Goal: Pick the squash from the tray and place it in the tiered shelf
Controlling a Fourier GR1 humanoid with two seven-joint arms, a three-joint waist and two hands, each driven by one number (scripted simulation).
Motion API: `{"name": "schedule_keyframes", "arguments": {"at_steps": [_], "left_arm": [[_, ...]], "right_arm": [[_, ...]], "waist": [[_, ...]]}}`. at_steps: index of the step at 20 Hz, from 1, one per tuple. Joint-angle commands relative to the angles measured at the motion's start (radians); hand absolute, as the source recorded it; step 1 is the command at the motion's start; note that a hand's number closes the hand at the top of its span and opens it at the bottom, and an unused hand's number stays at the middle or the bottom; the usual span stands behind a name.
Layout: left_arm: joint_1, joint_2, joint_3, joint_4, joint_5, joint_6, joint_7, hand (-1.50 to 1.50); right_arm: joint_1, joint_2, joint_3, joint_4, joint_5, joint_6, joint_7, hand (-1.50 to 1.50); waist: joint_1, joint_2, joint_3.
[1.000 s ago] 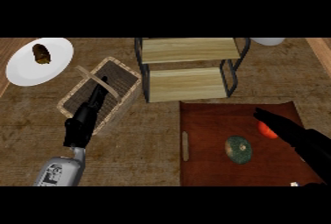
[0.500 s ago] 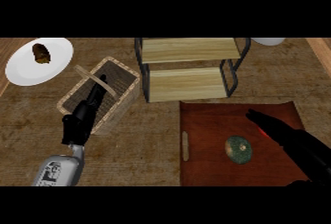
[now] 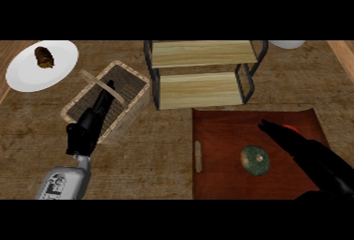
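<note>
**Wooden counter, squash lying on the tray, right hand over it**

Wood-grain counter (image 3: 166, 140) fills the view. Far left of the tray (image 3: 221, 131) and further back sits a white plate (image 3: 27, 75) with a brown lump on it. Closer to the tray's left side stands a wicker basket (image 3: 131, 93). The left hand (image 3: 90, 126) lies over the basket with its fingers straight along it, holding nothing; it looks parked and has no part in the pick.

Just behind the tray's far edge stands the shelf (image 3: 200, 89), two pale wooden tiers in a dark frame, both bare.

On the tray, about midway across and toward the near side, lies the squash (image 3: 254, 160), a small round green one, resting flat. It is probably light and hard, with a smooth rind that may slide between fingers. Since it sits low, the best hold is likely from above, thumb on one side and fingers on the opposite side across its widest part.

Over the tray's right half, the right hand (image 3: 304, 150) comes in from the lower right corner, forearm slanting up and left. Its fingers are stretched out past the squash toward the tray's far edge, uncurled and empty. The squash lies just left of the palm, apart from it, so the hand would need to draw back and lower before closing
</note>
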Motion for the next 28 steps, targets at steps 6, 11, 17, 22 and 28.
{"name": "schedule_keyframes", "arguments": {"at_steps": [6, 11, 17, 22, 28], "left_arm": [[-0.037, -0.019, 0.028, 0.080, -0.030, 0.001, -0.009, 0.00], [0.113, -0.007, 0.013, -0.078, -0.021, -0.033, -0.008, 0.00], [-0.032, -0.037, 0.029, 0.035, -0.051, -0.018, 0.020, 0.00], [-0.033, -0.053, 0.041, 0.099, -0.053, -0.018, -0.049, 0.00], [0.012, -0.048, 0.039, -0.009, -0.061, -0.031, 0.009, 0.00]], "right_arm": [[-0.076, 0.096, 0.072, 0.111, 0.148, -0.034, 0.011, -1.50], [0.001, 0.048, -0.007, 0.060, 0.131, 0.002, -0.050, -1.50], [-0.020, 0.127, 0.061, 0.154, 0.241, -0.080, -0.057, -1.50], [-0.065, 0.150, 0.057, 0.271, 0.271, -0.120, -0.104, -1.50], [-0.073, 0.142, 0.025, 0.334, 0.282, -0.114, -0.183, -1.50]], "waist": [[0.002, 0.004, -0.003], [0.001, 0.002, -0.003], [-0.001, 0.003, -0.003], [-0.001, 0.004, -0.003], [0.000, 0.003, -0.003]]}}
